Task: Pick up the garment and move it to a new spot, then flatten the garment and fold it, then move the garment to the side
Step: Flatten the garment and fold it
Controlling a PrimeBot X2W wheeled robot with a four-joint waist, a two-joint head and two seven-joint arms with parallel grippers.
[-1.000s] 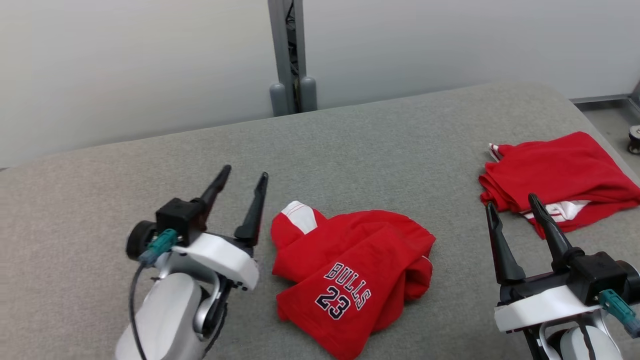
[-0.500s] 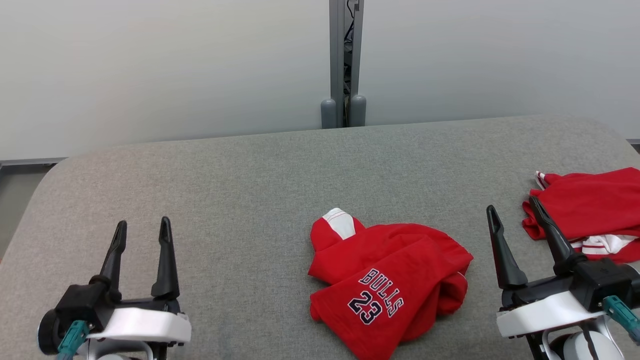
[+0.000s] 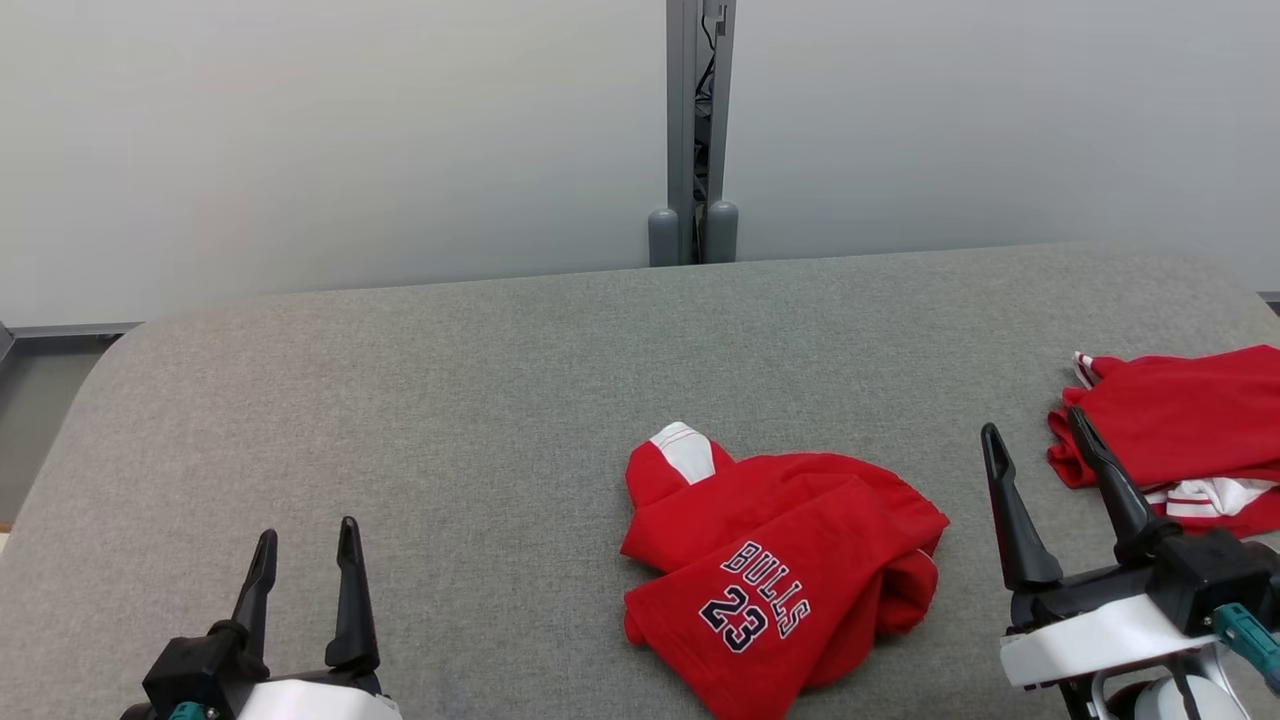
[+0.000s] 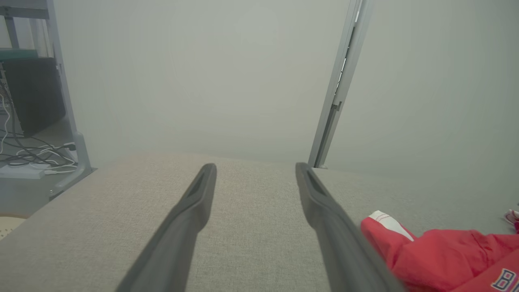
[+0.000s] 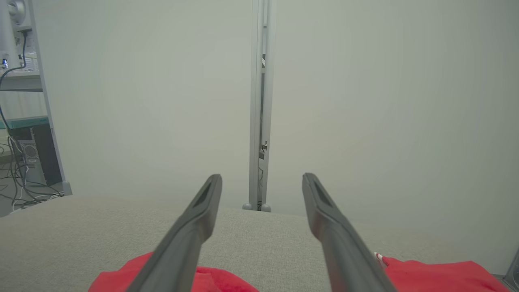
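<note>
Grey bench [image 3: 400,400] with crumpled jersey [image 3: 770,560].
Left wrist view adds floor cables [image 4: 28,156]; left claw [image 3: 307,533] and right claw [image 3: 1034,424] gape, empty.

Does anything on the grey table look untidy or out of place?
The red Bulls garment lies crumpled in a heap on the grey table, its layers bunched over each other. The second red garment at the right is folded only roughly. Nothing looks damaged.

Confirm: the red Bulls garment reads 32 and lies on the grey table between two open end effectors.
No: the head view shows 23 on the garment. It lies on the grey table between open left end effector and right end effector.
</note>
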